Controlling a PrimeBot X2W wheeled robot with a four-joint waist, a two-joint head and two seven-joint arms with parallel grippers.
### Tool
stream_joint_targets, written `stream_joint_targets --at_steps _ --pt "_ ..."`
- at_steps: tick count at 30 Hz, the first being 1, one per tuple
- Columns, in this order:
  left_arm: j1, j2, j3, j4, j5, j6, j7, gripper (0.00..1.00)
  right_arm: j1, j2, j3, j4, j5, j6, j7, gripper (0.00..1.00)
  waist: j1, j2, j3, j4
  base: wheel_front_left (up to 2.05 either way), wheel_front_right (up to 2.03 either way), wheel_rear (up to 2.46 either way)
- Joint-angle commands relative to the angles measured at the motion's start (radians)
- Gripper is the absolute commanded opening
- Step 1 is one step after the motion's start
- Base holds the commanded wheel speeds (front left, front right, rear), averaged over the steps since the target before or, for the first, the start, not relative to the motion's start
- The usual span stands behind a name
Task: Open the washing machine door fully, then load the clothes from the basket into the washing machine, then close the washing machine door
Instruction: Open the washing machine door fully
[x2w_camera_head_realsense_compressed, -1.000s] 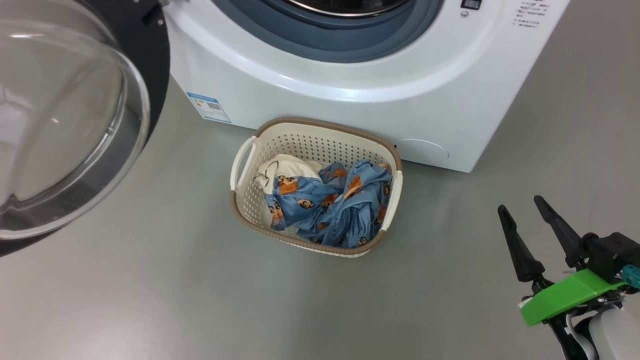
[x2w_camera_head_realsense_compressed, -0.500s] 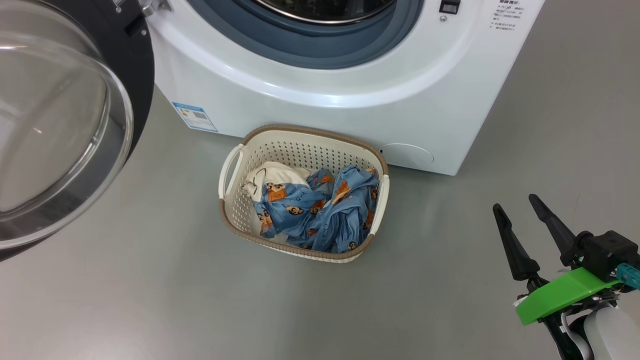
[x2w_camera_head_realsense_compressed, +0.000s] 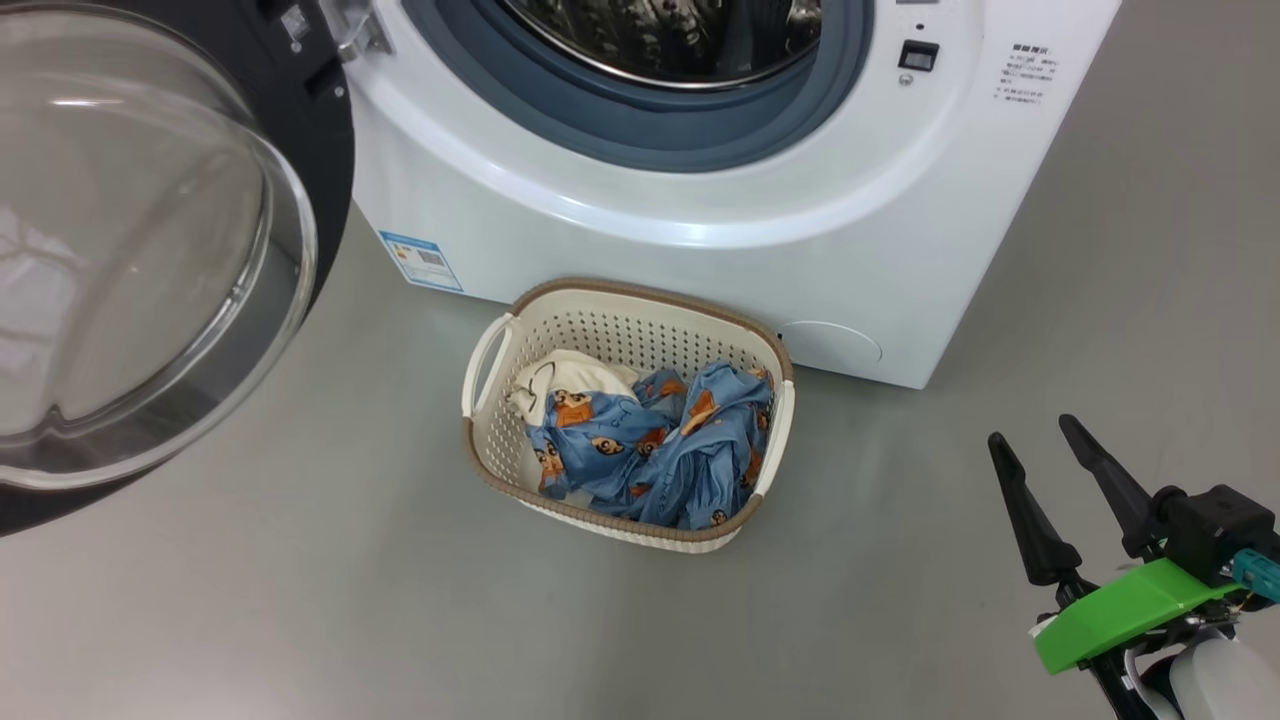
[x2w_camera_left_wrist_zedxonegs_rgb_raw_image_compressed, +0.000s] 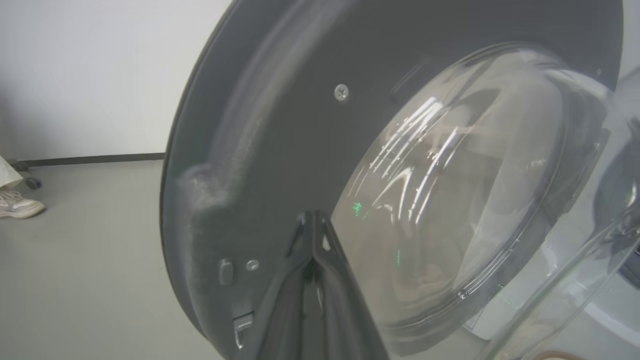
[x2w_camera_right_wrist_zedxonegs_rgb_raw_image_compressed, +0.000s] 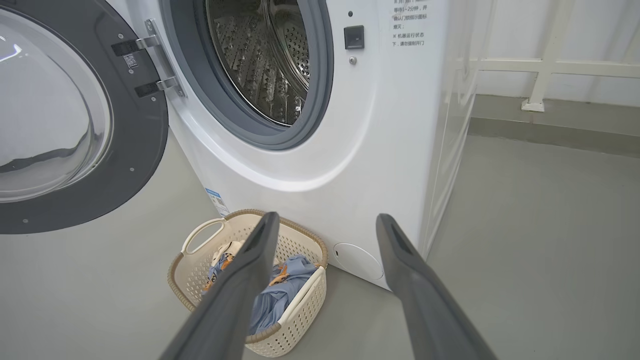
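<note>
The washing machine (x2w_camera_head_realsense_compressed: 700, 230) stands with its door (x2w_camera_head_realsense_compressed: 150, 250) swung wide to the left, baring the steel drum (x2w_camera_right_wrist_zedxonegs_rgb_raw_image_compressed: 260, 60) and grey-blue seal. On the floor against its front sits the basket (x2w_camera_head_realsense_compressed: 640, 290), holding the clothes (x2w_camera_head_realsense_compressed: 650, 450): blue bear-print fabric and a cream garment. My right gripper (x2w_camera_head_realsense_compressed: 1030, 432) hovers open and empty to the basket's right, well apart from it; in the right wrist view the right gripper (x2w_camera_right_wrist_zedxonegs_rgb_raw_image_compressed: 327, 217) frames the basket (x2w_camera_right_wrist_zedxonegs_rgb_raw_image_compressed: 200, 237) below. My left gripper (x2w_camera_left_wrist_zedxonegs_rgb_raw_image_compressed: 311, 217) is shut, its tips close before the door's inner face (x2w_camera_left_wrist_zedxonegs_rgb_raw_image_compressed: 280, 125).
Grey floor surrounds the basket, with free room to the right of the machine. A person's shoe (x2w_camera_left_wrist_zedxonegs_rgb_raw_image_compressed: 17, 205) rests at the far left by the wall. A white railing (x2w_camera_right_wrist_zedxonegs_rgb_raw_image_compressed: 550, 65) stands behind the machine's right side.
The head camera has shifted, so more of the drum opening shows now. Basket, clothes and door stay put relative to the machine; the right gripper remains open.
</note>
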Motion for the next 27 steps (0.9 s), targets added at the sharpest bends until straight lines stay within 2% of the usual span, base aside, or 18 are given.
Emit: stream_joint_targets --at_steps 1,3,4,5,7,8,9,10,11,15,19,27 --pt "0.024 0.046 0.024 -0.058 -0.019 -0.001 -0.006 0.0 0.013 -0.005 0.014 -0.022 0.007 0.002 -0.012 1.0 0.0 -0.0001 -0.015 0.009 0.0 0.0 0.0" --pt "0.057 0.025 0.022 -0.102 -0.028 -0.001 -0.006 0.0 0.019 -0.004 0.012 -0.022 0.009 0.002 -0.012 1.0 0.0 -0.0001 -0.026 0.012 0.0 0.0 0.0" --pt "0.073 0.013 0.021 -0.123 -0.033 -0.001 -0.006 0.04 0.022 -0.003 0.012 -0.022 0.011 0.002 -0.012 1.0 0.0 -0.0001 -0.031 0.014 0.0 0.0 0.0" --pt "0.089 0.001 0.02 -0.146 -0.037 -0.001 -0.006 0.16 0.024 -0.002 0.011 -0.023 0.012 0.002 -0.012 1.0 0.0 -0.0001 -0.033 0.015 0.0 0.0 0.0" --pt "0.123 -0.024 0.013 -0.189 -0.04 -0.001 -0.006 0.49 0.029 0.0 0.011 -0.022 0.015 0.002 -0.012 1.0 0.0 -0.0001 -0.045 0.016 0.0 0.0 0.0" --pt "0.14 -0.035 0.009 -0.21 -0.043 -0.001 -0.006 0.76 0.031 0.002 0.012 -0.022 0.016 0.002 -0.012 1.0 0.0 -0.0001 -0.049 0.014 0.0 0.0 0.0" --pt "0.157 -0.046 0.001 -0.232 -0.044 -0.001 -0.006 0.9 0.032 0.004 0.012 -0.023 0.017 0.002 -0.012 1.0 0.0 -0.0001 -0.055 0.012 0.0 0.0 0.0" --pt "0.176 -0.056 -0.01 -0.253 -0.044 -0.001 -0.006 0.97 0.034 0.005 0.012 -0.023 0.018 0.002 -0.012 1.0 0.0 -0.0001 -0.058 0.009 0.0 0.0 0.0" --pt "0.193 -0.068 -0.019 -0.275 -0.046 -0.001 -0.006 1.0 0.035 0.007 0.012 -0.024 0.019 0.002 -0.012 1.0 0.0 -0.0001 -0.062 0.005 0.0 0.0 0.0" --pt "0.269 -0.111 -0.071 -0.386 -0.039 -0.001 -0.006 1.0 0.044 0.015 0.006 -0.031 0.023 0.002 -0.012 1.0 0.0 -0.0001 -0.073 -0.019 0.0 0.0 0.0" --pt "0.31 -0.128 -0.114 -0.454 -0.048 -0.001 -0.006 1.0 0.049 0.019 0.001 -0.033 0.023 0.002 -0.012 1.0 0.0 -0.0001 -0.074 -0.045 0.0 0.0 0.0" --pt "0.364 -0.128 -0.204 -0.516 -0.073 -0.001 -0.006 1.0 0.059 0.037 -0.009 -0.038 0.023 0.002 -0.012 1.0 0.0 -0.0001 -0.083 -0.108 0.0 0.0 0.0"
